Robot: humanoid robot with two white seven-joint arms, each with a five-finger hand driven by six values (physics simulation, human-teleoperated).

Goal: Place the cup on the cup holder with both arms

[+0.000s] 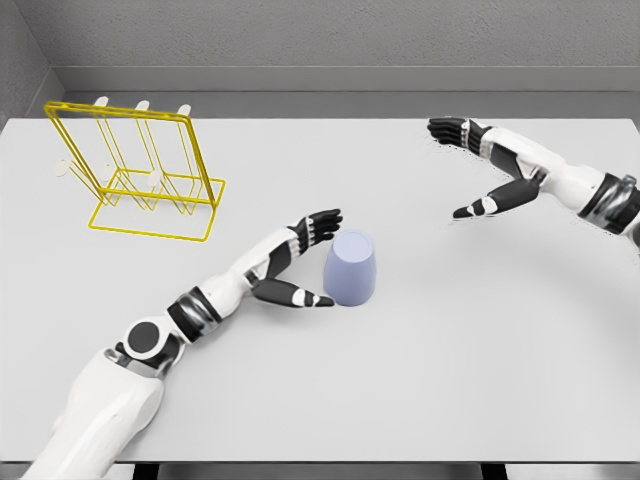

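Observation:
A pale lavender cup (351,268) stands upside down on the white table (420,380), near the middle. My left hand (312,258) is right beside it on its left, fingers spread, thumb reaching along the cup's base and fingertips near its top edge, not closed around it. The yellow wire cup holder (140,170) with white-tipped pegs stands at the far left of the table. My right hand (470,165) hovers over the right part of the table, well away from the cup, fingers and thumb wide apart with nothing held.
A grey wall runs behind the table's far edge. The table's front edge lies close to my body, with dark floor showing below it.

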